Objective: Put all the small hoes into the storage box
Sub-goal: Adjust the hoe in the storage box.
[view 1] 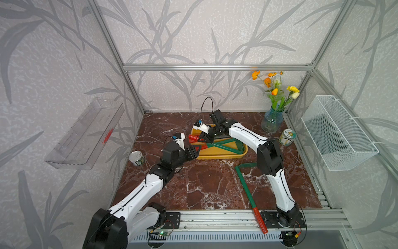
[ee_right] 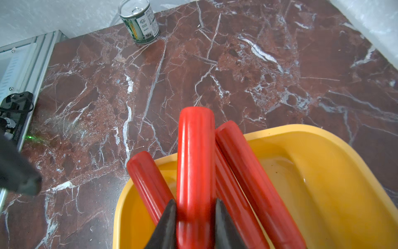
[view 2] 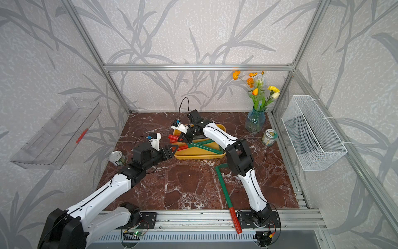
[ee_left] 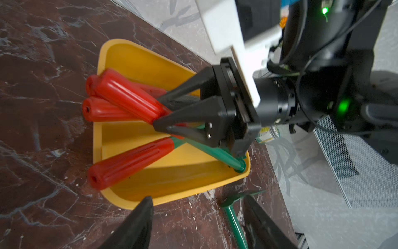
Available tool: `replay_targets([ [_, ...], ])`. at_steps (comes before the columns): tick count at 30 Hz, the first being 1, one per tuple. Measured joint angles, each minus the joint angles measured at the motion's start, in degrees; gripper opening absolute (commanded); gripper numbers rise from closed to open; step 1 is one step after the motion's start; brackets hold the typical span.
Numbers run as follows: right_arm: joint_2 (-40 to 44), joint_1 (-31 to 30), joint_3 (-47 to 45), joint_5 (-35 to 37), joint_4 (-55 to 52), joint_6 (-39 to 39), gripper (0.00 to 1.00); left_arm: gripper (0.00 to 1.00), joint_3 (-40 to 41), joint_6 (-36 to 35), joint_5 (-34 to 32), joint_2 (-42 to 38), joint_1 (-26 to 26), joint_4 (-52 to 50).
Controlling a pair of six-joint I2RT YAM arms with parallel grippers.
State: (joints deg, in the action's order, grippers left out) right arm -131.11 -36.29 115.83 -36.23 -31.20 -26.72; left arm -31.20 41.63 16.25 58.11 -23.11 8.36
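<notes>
My right gripper (ee_right: 195, 202) clamps the small hoe's (ee_right: 195, 151) red handle, overhanging the storage box's (view 1: 221, 155) left rim; blade end hidden, probably inside. Released, it could tip out toward my left gripper (view 1: 197, 149), jaws apart.

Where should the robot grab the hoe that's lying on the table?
Probably the green shaft, from above, jaws across it: it lies flat and straight on the table, while the red handle rests over the front rail.

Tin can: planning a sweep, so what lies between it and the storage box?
The left gripper, jaws open toward the storage box, in both top views.
</notes>
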Motion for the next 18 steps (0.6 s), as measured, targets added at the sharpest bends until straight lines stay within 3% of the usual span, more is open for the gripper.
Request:
replay_targets([
  [3,0.0,0.2,0.0,-0.2,0.1,0.3,0.01,0.57,3.3,1.0,-2.0,0.0,-1.7,1.3],
  [11,0.0,0.3,-0.1,-0.2,0.6,0.9,0.0,0.16,5.4,1.2,-9.3,7.0,-1.0,3.7],
  [15,0.0,0.4,-0.7,-0.3,1.9,1.8,0.0,0.05,2.7,0.5,-9.5,11.8,0.4,5.5],
  [18,0.0,0.4,-1.5,-0.5,3.0,2.3,0.0,0.03,1.0,0.1,-9.3,14.1,1.6,6.3],
])
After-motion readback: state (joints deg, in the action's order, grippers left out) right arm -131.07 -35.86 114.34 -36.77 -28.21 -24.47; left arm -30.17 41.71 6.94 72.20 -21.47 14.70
